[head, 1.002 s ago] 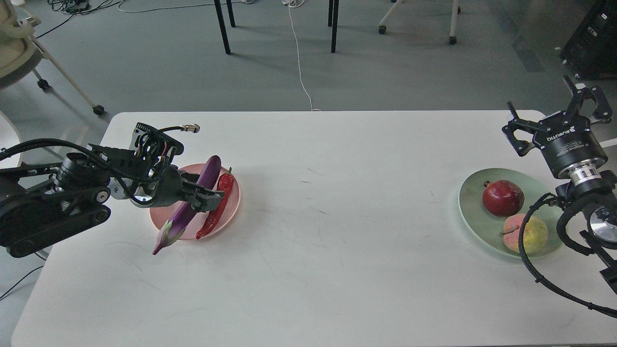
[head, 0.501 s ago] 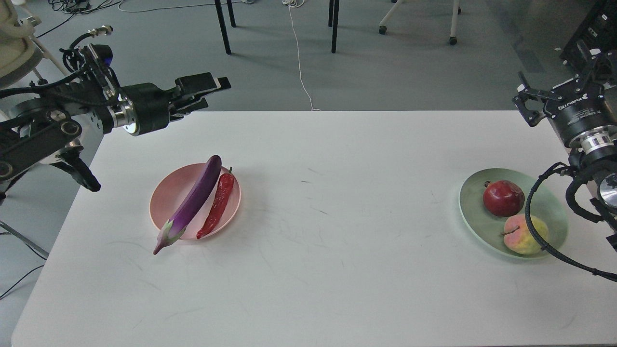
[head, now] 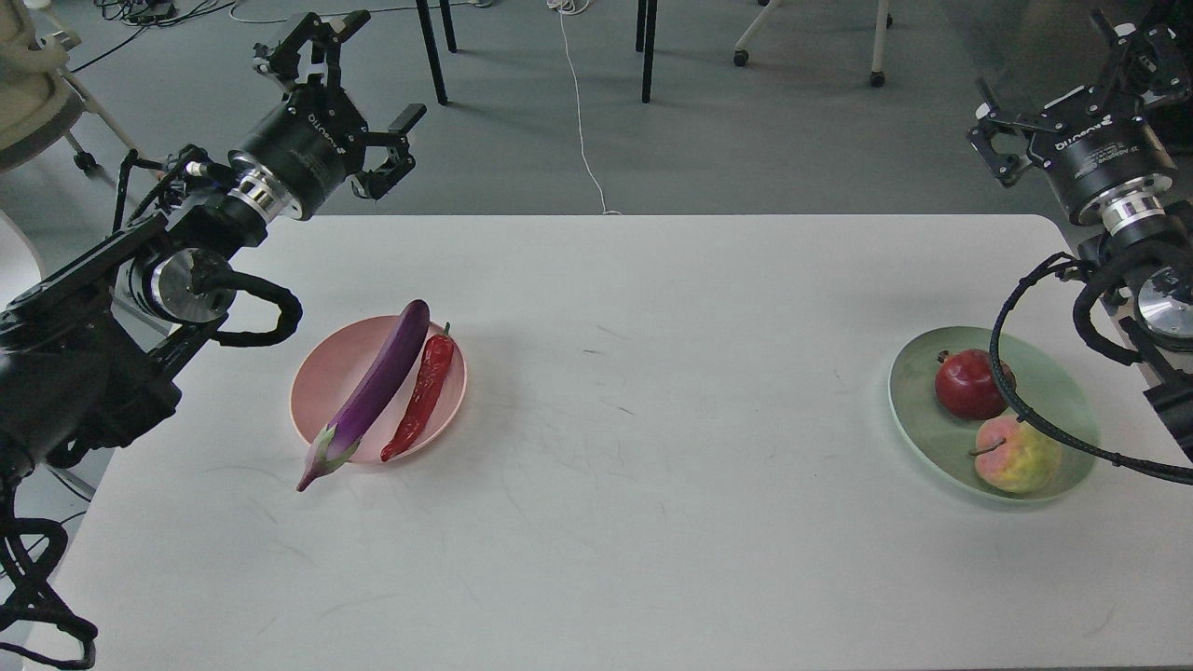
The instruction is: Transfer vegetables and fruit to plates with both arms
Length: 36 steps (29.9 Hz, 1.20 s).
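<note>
The purple eggplant [head: 377, 387] and the red chili pepper [head: 421, 399] lie side by side on the pale pink plate [head: 322, 384] at the table's left; the eggplant's calyx end hangs over the plate's front rim. The dark red pomegranate [head: 969, 383] and the yellow-pink apple-like fruit [head: 1016, 454] sit on the pale green plate [head: 918, 401] at the right. My left gripper [head: 349, 84] is open and empty, raised beyond the table's far left edge. My right gripper [head: 1072, 79] is open and empty, raised beyond the far right corner.
The white table [head: 634, 466] fills most of the view. A black cable [head: 1035, 424] from my right arm loops over the green plate. Chair and table legs [head: 429, 51] and a white floor cable [head: 578, 112] lie beyond the far edge.
My left gripper let go of the eggplant on the pink plate, rose and swung back to the far left, turning upward. My right gripper rose and drew back a little.
</note>
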Each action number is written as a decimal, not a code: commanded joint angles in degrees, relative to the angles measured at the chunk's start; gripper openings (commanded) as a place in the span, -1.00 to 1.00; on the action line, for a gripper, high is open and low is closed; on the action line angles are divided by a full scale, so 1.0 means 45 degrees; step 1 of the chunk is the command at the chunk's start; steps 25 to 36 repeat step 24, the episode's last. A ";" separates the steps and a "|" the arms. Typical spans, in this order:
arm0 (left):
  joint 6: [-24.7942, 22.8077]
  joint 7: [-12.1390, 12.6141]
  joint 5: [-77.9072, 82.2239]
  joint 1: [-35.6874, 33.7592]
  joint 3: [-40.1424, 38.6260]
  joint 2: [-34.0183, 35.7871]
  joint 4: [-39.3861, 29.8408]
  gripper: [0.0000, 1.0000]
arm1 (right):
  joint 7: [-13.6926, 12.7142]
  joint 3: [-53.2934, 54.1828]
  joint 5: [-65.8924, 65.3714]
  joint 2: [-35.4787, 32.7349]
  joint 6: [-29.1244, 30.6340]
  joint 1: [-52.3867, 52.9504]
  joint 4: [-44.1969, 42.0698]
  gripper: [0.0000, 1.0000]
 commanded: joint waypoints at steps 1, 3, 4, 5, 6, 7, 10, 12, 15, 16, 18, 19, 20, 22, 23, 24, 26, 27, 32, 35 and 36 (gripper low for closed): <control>-0.0490 0.0023 -0.0545 0.0261 -0.1491 -0.0604 0.1815 0.96 | 0.0069 0.0101 0.0005 0.0496 0.0000 -0.0081 -0.0066 0.98; -0.1383 0.0023 -0.0779 0.0456 -0.1707 -0.0741 0.2734 0.96 | 0.0089 0.0199 0.0005 0.0789 0.0000 -0.0198 -0.0066 0.98; -0.1383 0.0023 -0.0935 0.0515 -0.1708 -0.0838 0.3009 0.96 | 0.0069 0.0219 0.0005 0.0868 0.0000 -0.0257 -0.0085 0.98; -0.1383 0.0042 -0.1110 0.0593 -0.1708 -0.1013 0.3224 0.96 | 0.0031 0.0219 0.0024 0.0888 0.0000 -0.0374 -0.0085 0.98; -0.1383 0.0062 -0.1286 0.0671 -0.1708 -0.1131 0.3323 0.96 | -0.0009 0.0219 0.0024 0.0888 0.0000 -0.0452 -0.0085 0.98; -0.1383 0.0081 -0.1404 0.0749 -0.1708 -0.1229 0.3343 0.96 | -0.0028 0.0219 0.0024 0.0888 0.0000 -0.0511 -0.0085 0.98; -0.1383 0.0043 -0.1561 0.1003 -0.1728 -0.1560 0.3266 0.96 | -0.0009 0.0219 0.0083 0.0888 0.0000 -0.0667 -0.0318 0.98; -0.1383 0.0023 -0.1561 0.1004 -0.1728 -0.1775 0.3265 0.96 | -0.0009 0.0238 0.0142 0.0927 0.0000 -0.0882 -0.0514 0.98; -0.1383 0.0062 -0.1542 0.1004 -0.1728 -0.1894 0.3226 0.96 | 0.0049 0.0238 0.0161 0.1024 0.0000 -0.1116 -0.0573 0.98; -0.1383 0.0101 -0.1542 0.1004 -0.1708 -0.1913 0.3226 0.96 | 0.0050 0.0238 0.0161 0.1141 0.0000 -0.1194 -0.0593 0.98; -0.1383 0.0121 -0.1522 0.1004 -0.1708 -0.1913 0.3226 0.96 | 0.0011 0.0102 0.0142 0.1336 0.0000 -0.1215 -0.0651 0.98; -0.1383 0.0043 -0.1522 0.1004 -0.1708 -0.1933 0.3207 0.96 | -0.0009 0.0082 0.0142 0.1356 0.0000 -0.1215 -0.0690 0.98; -0.1383 0.0004 -0.1542 0.1004 -0.1727 -0.1933 0.3207 0.96 | -0.0009 0.0082 0.0142 0.1376 0.0000 -0.1215 -0.0691 0.98; -0.1383 -0.0036 -0.1561 0.1004 -0.1747 -0.1991 0.3207 0.96 | 0.0010 0.0160 0.0142 0.1376 0.0000 -0.1176 -0.0691 0.98; -0.1383 -0.0036 -0.1561 0.0985 -0.1747 -0.1991 0.3207 0.96 | 0.0011 0.0160 0.0142 0.1376 0.0000 -0.1156 -0.0671 0.98; -0.1383 -0.0036 -0.1561 0.0965 -0.1747 -0.2011 0.3207 0.96 | 0.0011 0.0160 0.0142 0.1376 0.0000 -0.1117 -0.0594 0.98; -0.1383 -0.0036 -0.1561 0.0965 -0.1747 -0.2011 0.3207 0.96 | 0.0011 0.0160 0.0142 0.1376 0.0000 -0.1117 -0.0594 0.98; -0.1383 -0.0036 -0.1561 0.0965 -0.1747 -0.2011 0.3207 0.96 | 0.0011 0.0160 0.0142 0.1376 0.0000 -0.1117 -0.0594 0.98; -0.1383 -0.0036 -0.1561 0.0965 -0.1747 -0.2011 0.3207 0.96 | 0.0011 0.0160 0.0142 0.1376 0.0000 -0.1117 -0.0594 0.98; -0.1383 -0.0036 -0.1561 0.0965 -0.1747 -0.2011 0.3207 0.96 | 0.0011 0.0160 0.0142 0.1376 0.0000 -0.1117 -0.0594 0.98; -0.1383 -0.0036 -0.1561 0.0965 -0.1747 -0.2011 0.3207 0.96 | 0.0011 0.0160 0.0142 0.1376 0.0000 -0.1117 -0.0594 0.98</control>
